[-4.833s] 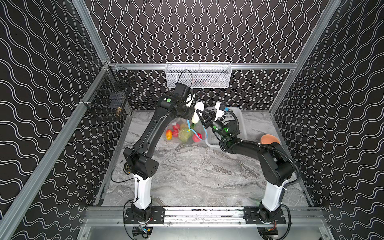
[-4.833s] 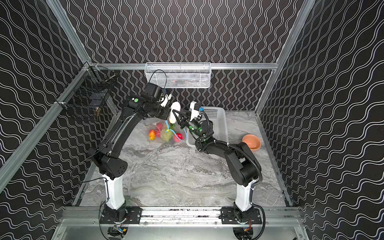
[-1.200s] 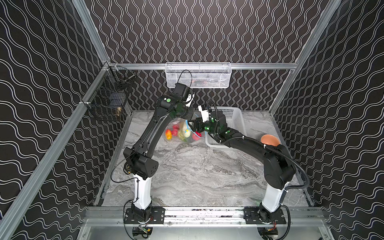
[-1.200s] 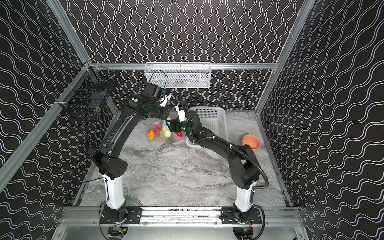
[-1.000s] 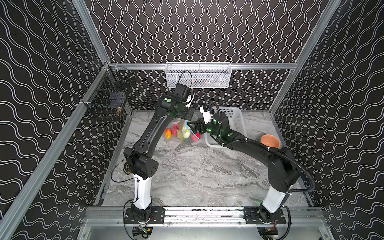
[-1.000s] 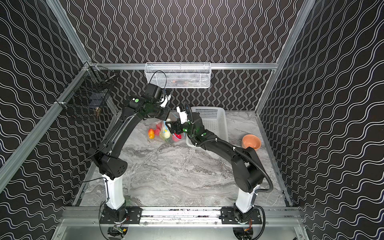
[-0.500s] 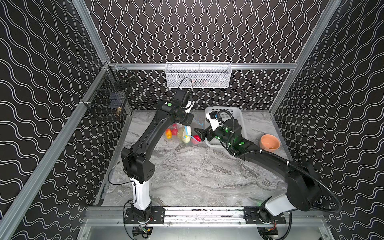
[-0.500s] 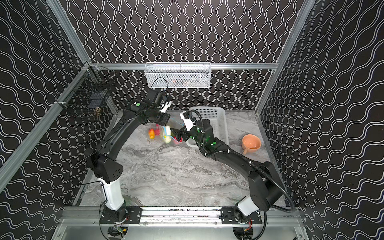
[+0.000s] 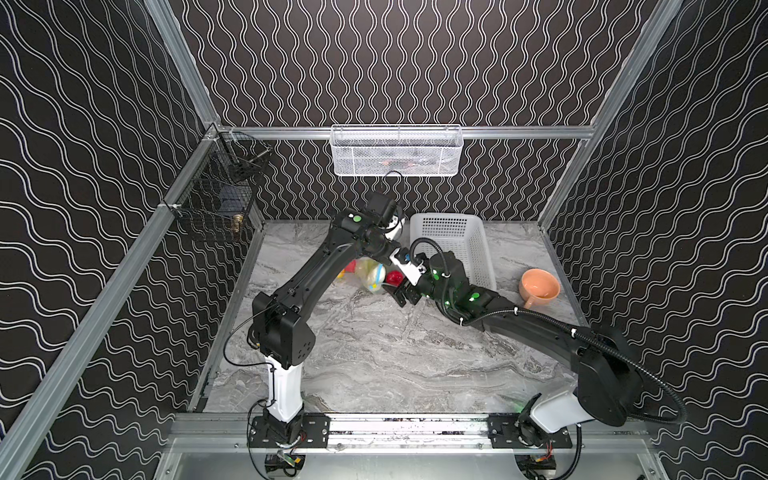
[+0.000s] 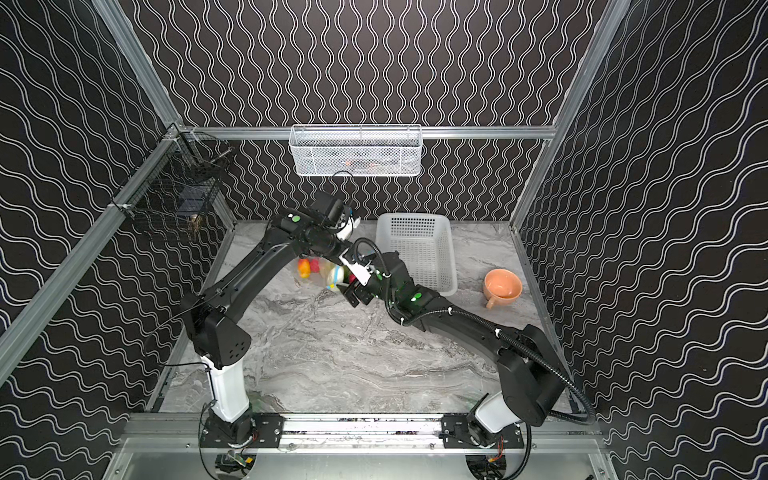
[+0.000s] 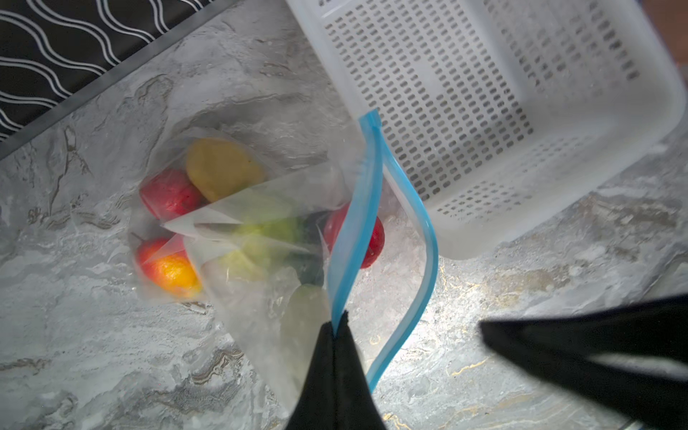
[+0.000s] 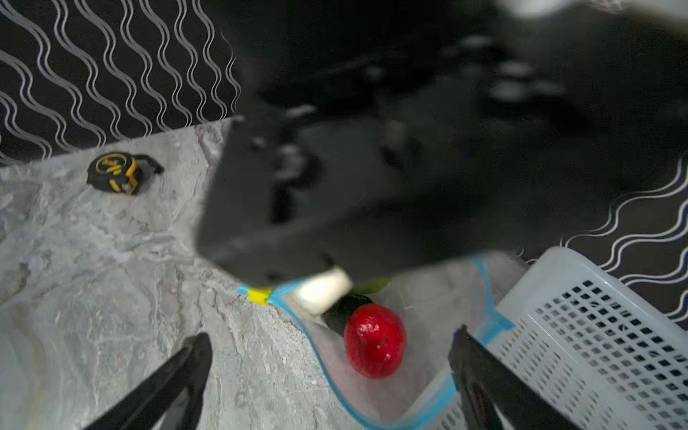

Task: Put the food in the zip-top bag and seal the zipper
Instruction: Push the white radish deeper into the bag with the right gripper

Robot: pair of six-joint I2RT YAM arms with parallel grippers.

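The clear zip-top bag (image 11: pixel 260 208) lies on the marble table, and in both top views it (image 9: pixel 370 274) (image 10: pixel 332 276) sits between the arms. Inside are the food pieces: yellow potato (image 11: pixel 219 167), yellow-orange fruit (image 11: pixel 169 271), green cabbage (image 11: pixel 268 238), red pieces (image 11: pixel 167 193) (image 12: pixel 374 340), a dark oval (image 12: pixel 342 309) and the white long vegetable (image 12: pixel 320 294). My left gripper (image 11: pixel 338 324) is shut on one blue zipper strip (image 11: pixel 357 223). The other strip (image 11: pixel 424 260) bows away, so the mouth gapes. The yellow slider (image 12: pixel 259 296) sits at one end. My right gripper (image 12: pixel 331 338) is open at the mouth, holding nothing.
A white perforated basket (image 9: pixel 457 245) stands right beside the bag's mouth. An orange bowl (image 9: pixel 539 284) sits at the right. A tape measure (image 12: pixel 115 173) lies near the left wall. A wire basket (image 9: pixel 395 151) hangs on the back rail and a black cage (image 9: pixel 220 195) on the left rail.
The left arm has lowered the bag onto the table, still gripping its edge. The right arm has stretched low and opened its gripper wide at the bag's mouth.
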